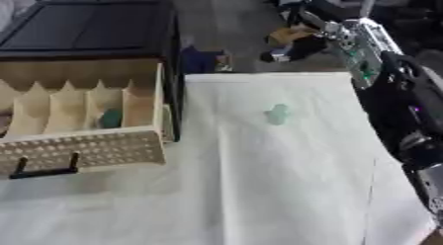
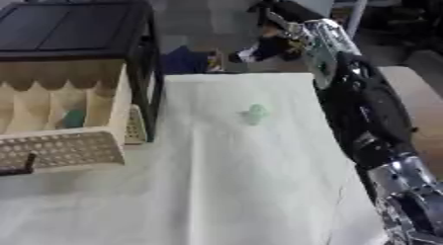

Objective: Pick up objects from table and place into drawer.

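The right hand (image 2: 279, 22) is raised beyond the far edge of the white-covered desk (image 2: 234, 189), its fingers hard to make out. Well below it a pale green object (image 2: 254, 114) lies on the desk. Far to its left the drawer (image 2: 61, 147) stands open, holding a teal item (image 2: 72, 118).

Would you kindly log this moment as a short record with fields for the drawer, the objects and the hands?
drawer: open drawer, pulled out from black cabinet, dividers inside
in drawer: one teal object in a compartment
on table: pale green object on white cloth
right hand: right hand raised beyond the table's far edge; fingers unclear
left hand: not visible
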